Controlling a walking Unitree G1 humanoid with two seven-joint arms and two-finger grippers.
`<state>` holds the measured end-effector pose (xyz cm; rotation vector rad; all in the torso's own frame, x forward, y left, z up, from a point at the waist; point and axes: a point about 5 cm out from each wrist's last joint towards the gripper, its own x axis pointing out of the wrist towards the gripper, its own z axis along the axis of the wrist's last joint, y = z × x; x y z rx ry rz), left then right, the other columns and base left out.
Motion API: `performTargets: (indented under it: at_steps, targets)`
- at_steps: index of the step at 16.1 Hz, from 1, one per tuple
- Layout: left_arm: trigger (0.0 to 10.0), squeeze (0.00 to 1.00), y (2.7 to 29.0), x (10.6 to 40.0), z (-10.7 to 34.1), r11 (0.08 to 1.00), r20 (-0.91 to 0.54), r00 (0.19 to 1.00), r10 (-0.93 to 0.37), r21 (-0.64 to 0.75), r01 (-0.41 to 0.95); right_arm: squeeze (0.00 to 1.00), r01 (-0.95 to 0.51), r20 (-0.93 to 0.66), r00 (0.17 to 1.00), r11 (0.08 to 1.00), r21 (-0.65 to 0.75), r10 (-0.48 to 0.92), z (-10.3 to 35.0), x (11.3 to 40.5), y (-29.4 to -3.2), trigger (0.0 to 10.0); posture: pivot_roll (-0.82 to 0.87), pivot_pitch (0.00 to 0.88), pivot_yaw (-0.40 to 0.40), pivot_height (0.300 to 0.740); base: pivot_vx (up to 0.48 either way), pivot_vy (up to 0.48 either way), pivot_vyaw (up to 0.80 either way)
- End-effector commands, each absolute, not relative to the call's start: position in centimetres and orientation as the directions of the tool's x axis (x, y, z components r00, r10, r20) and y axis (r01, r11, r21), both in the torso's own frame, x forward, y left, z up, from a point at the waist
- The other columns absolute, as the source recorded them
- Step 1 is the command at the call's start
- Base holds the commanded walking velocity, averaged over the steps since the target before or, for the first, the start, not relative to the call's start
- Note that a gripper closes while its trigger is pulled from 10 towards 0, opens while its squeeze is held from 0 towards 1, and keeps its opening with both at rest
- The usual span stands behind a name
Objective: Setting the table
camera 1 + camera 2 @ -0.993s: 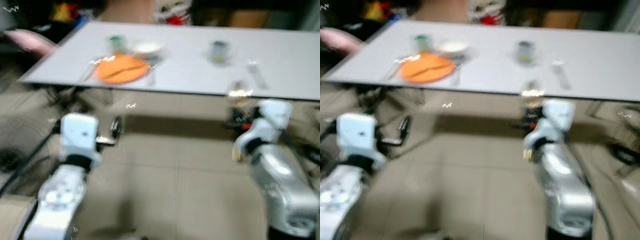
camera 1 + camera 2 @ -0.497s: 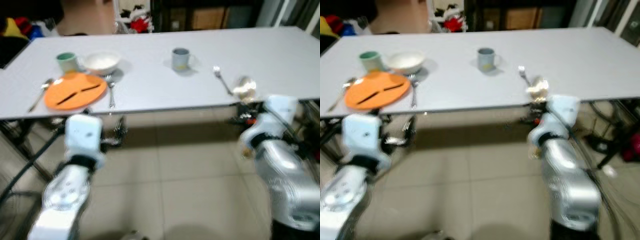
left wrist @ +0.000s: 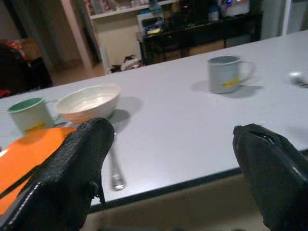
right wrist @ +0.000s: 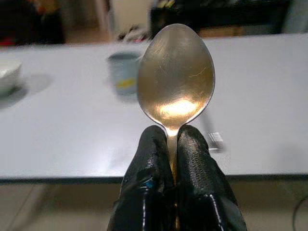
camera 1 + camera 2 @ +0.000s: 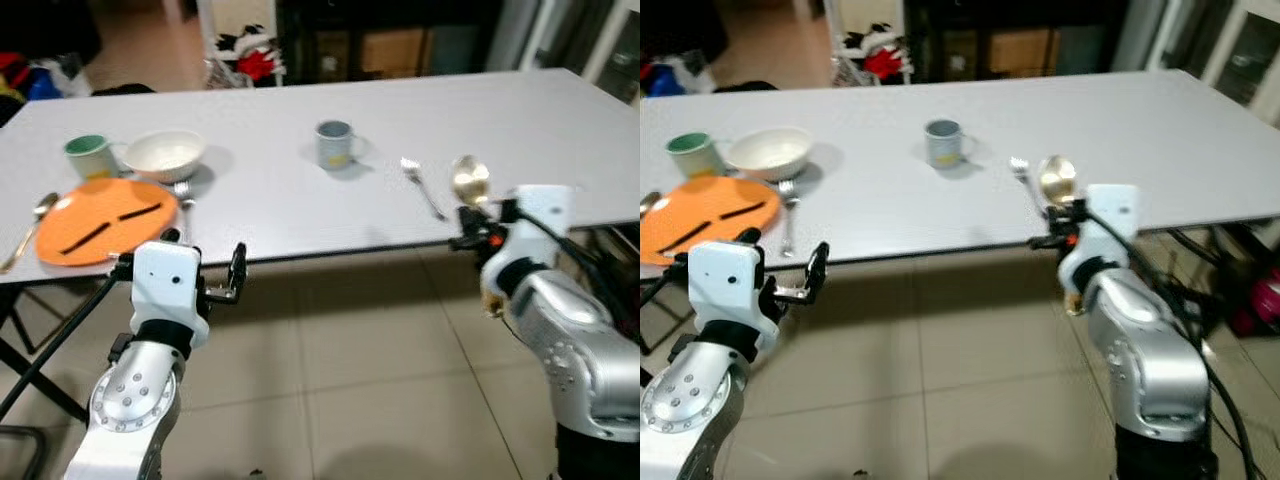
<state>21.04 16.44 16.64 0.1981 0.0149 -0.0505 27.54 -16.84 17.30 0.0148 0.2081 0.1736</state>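
A long white table (image 5: 290, 215) stands before me. At its left lies an orange plate (image 5: 100, 222) with two dark chopsticks on it, flanked by a spoon (image 5: 28, 228) and a fork (image 5: 182, 191). Behind the plate are a white bowl (image 5: 164, 154) and a green cup (image 5: 86, 155). A grey-blue mug (image 5: 333, 143) stands mid-table, and a second fork (image 5: 424, 188) lies to its right. My right gripper (image 5: 470, 214) is shut on the handle of a metal spoon (image 4: 175, 72), held upright at the table's near edge beside that fork. My left gripper (image 3: 173, 130) is open just in front of the near edge, close to the plate.
Dark shelving (image 5: 400, 45) and red and white clutter (image 5: 245, 60) sit on the floor beyond the table. Black table legs (image 5: 40, 345) slant down at the left. Cables (image 5: 600, 270) trail under the right end. Beige tiles (image 5: 350, 380) lie between my arms.
The whole view has shifted and sharpened as I moved, and the table is nearer. The right gripper still holds the spoon, now level with the table edge beside the right fork.
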Motion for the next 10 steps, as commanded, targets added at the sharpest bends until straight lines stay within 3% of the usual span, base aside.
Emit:
performTargets:
  at_steps: [1,10]
  targets:
    - [10.0,0.0,16.52,21.09,16.61,0.976,-0.021,0.998,-0.051,0.209,0.054,0.0,-0.184,-0.228,0.957,0.983,0.008,0.181,17.37,27.82,-16.81,10.0,-0.07,0.019,0.003,0.74,0.398,0.0,0.0]
    - [10.0,0.0,15.83,20.97,16.27,0.969,-0.039,0.993,-0.109,0.218,0.115,0.0,-0.206,-0.326,0.929,0.976,-0.064,0.174,16.51,28.82,-17.11,10.0,-0.08,0.004,0.007,0.74,0.398,0.0,0.0]
